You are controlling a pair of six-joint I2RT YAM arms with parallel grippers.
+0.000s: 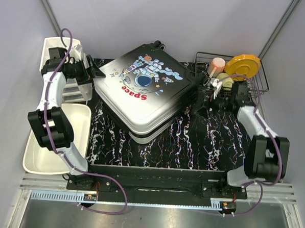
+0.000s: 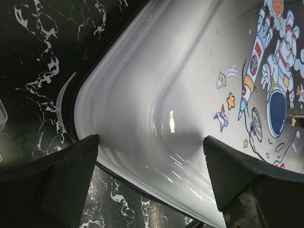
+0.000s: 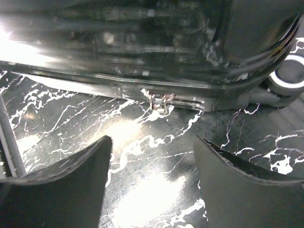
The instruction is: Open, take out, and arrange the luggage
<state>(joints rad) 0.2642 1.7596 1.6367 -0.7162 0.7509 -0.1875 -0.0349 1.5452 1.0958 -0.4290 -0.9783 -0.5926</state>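
The luggage lies flat and closed on the black marbled mat, astronaut print and red "Space" facing up. My left gripper is at its far-left corner. In the left wrist view the left gripper is open, with the white rounded corner of the luggage between its fingers. My right gripper is low at the luggage's right side. In the right wrist view the right gripper is open over bare mat, just short of the black shell, a zipper pull and a wheel.
A white tub sits at the near left, with a white drawer unit behind it. A wire rack at the back right holds a yellow plate and a pink cup, close behind the right arm.
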